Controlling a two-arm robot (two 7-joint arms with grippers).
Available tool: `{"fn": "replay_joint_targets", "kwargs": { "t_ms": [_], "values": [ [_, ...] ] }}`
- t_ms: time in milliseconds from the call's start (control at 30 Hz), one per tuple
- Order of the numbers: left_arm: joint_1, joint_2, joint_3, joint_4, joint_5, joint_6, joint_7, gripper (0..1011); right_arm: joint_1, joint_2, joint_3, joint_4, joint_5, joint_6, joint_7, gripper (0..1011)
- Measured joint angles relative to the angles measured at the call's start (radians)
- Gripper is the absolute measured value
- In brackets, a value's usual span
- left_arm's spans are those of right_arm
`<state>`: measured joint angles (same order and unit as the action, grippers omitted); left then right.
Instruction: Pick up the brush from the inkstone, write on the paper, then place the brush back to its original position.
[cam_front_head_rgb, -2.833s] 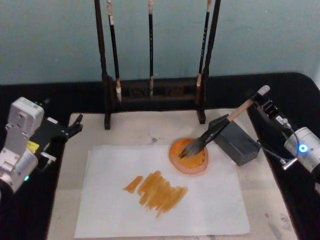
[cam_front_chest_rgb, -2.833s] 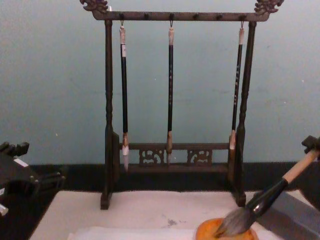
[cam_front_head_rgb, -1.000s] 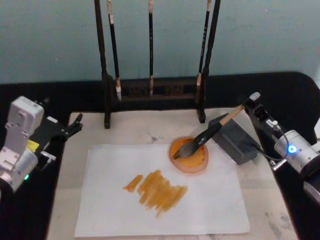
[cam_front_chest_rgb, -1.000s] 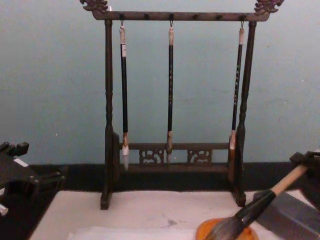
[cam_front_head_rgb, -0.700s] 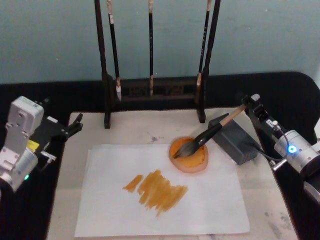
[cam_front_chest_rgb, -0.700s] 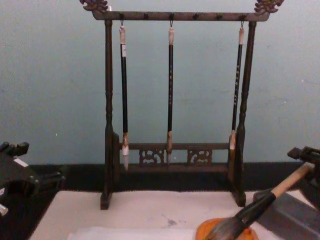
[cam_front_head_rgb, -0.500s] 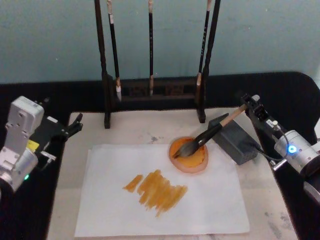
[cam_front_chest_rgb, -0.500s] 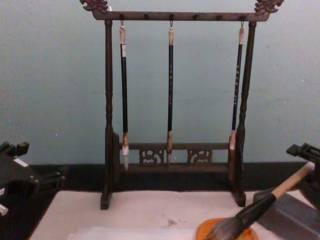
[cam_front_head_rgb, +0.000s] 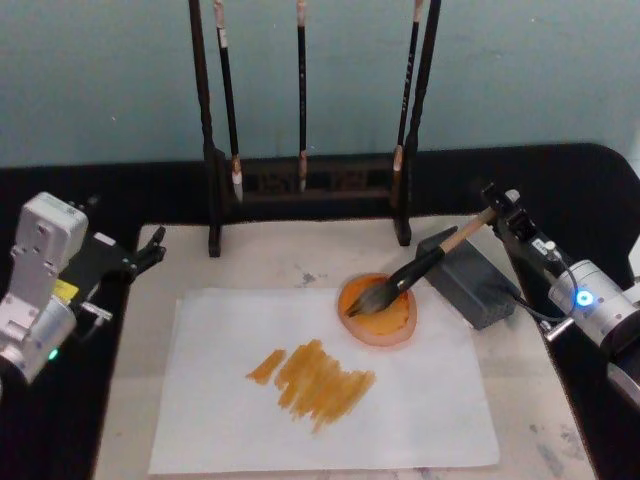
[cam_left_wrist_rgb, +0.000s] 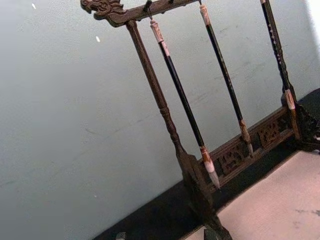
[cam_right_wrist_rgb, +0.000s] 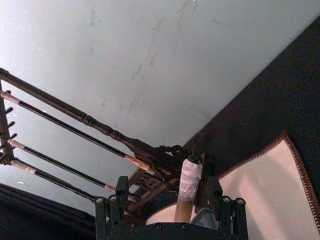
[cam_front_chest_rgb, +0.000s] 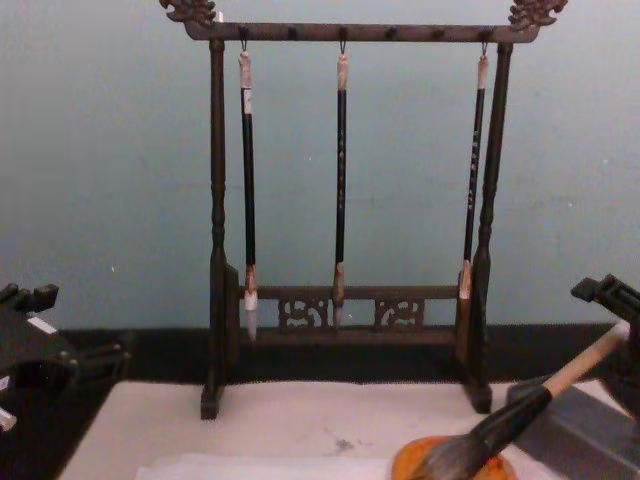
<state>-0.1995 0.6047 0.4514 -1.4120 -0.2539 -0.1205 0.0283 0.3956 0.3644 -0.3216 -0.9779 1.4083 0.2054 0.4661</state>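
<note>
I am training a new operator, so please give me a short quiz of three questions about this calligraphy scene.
1. True or false: the bristles of the brush lie in the orange dish.
2. How many thin brushes hang on the rack? A) two B) three C) four
3. Which gripper is at the handle end of the brush?
Key: 1. True. 2. B. 3. The right gripper, open; the left gripper is parked by the mat's left edge.

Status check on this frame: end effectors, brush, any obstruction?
Right end effector open around the handle top of the large pale-handled brush. Brush leans on the grey block, bristles in the orange dish. Left end effector idle at table's left. No obstruction seen.
</note>
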Motion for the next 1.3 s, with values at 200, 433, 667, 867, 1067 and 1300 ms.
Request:
{"fn": "replay_joint_targets", "kwargs": {
  "t_ms": [200,433,667,867,1067,1300],
  "values": [
    [0.0,0.0,0.0,0.0,0.0,0.0,0.0,1010,0.0,0.0,0.0,0.0,0.0,0.0,0.0,1000],
    [0.0,0.0,0.0,0.0,0.0,0.0,0.0,1010,-0.04,0.018,0.004,-0.069,0.021,-0.01,-0.048,1000],
    [0.0,0.0,0.0,0.0,0.0,0.0,0.0,1010,-0.125,0.063,0.009,-0.217,0.04,-0.04,-0.211,1000],
    [0.0,0.0,0.0,0.0,0.0,0.0,0.0,1010,-0.202,0.122,-0.007,-0.356,-0.024,-0.111,-0.334,1000],
    [0.0,0.0,0.0,0.0,0.0,0.0,0.0,1010,-0.242,0.184,-0.059,-0.493,-0.254,-0.209,-0.412,1000],
    [0.0,0.0,0.0,0.0,0.0,0.0,0.0,1010,-0.235,0.225,-0.152,-0.583,-0.552,-0.27,-0.507,1000]
  ]
}}
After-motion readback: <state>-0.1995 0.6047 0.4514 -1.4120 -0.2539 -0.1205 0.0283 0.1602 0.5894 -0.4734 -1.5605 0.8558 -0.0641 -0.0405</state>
